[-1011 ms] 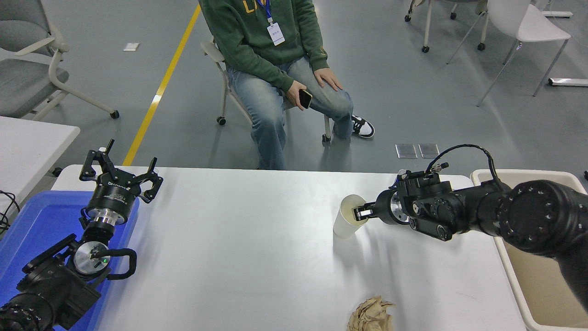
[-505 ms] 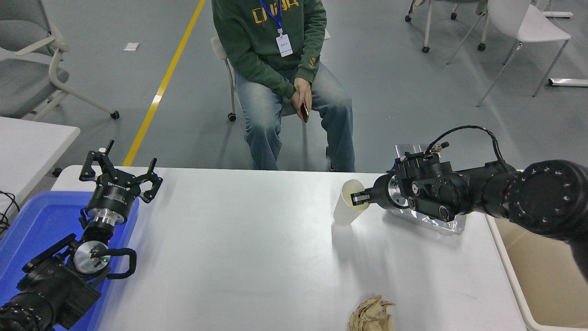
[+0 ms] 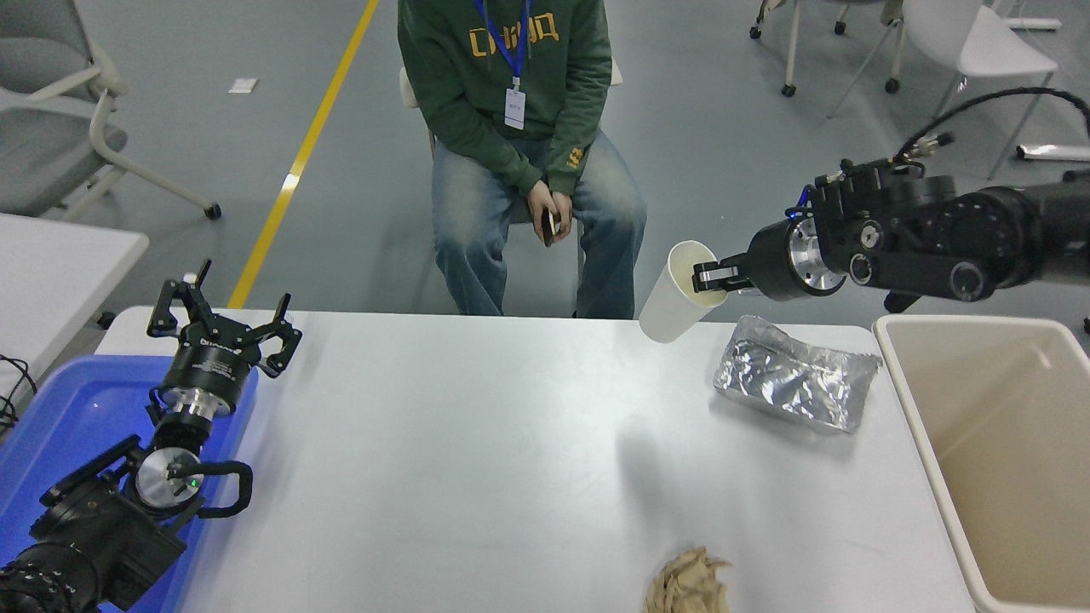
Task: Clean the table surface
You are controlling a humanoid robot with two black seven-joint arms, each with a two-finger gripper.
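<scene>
The right gripper (image 3: 708, 277) pinches the rim of a white paper cup (image 3: 679, 291), held tilted above the table surface (image 3: 443, 443) beside a foil bag (image 3: 792, 385), near the beige bin (image 3: 1005, 443); the left gripper (image 3: 223, 325) rests parked, spread wide.

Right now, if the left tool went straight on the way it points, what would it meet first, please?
Probably nothing on the table: the left tool points past the far edge, toward bare floor, though depth is unclear.

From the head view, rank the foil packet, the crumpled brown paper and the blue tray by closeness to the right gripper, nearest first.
Right gripper holds the white cup up at the far right.
1. Foil packet: just below it, on the table's right side.
2. Crumpled brown paper: near edge, middle-right.
3. Blue tray: far left, under the parked left arm.
</scene>
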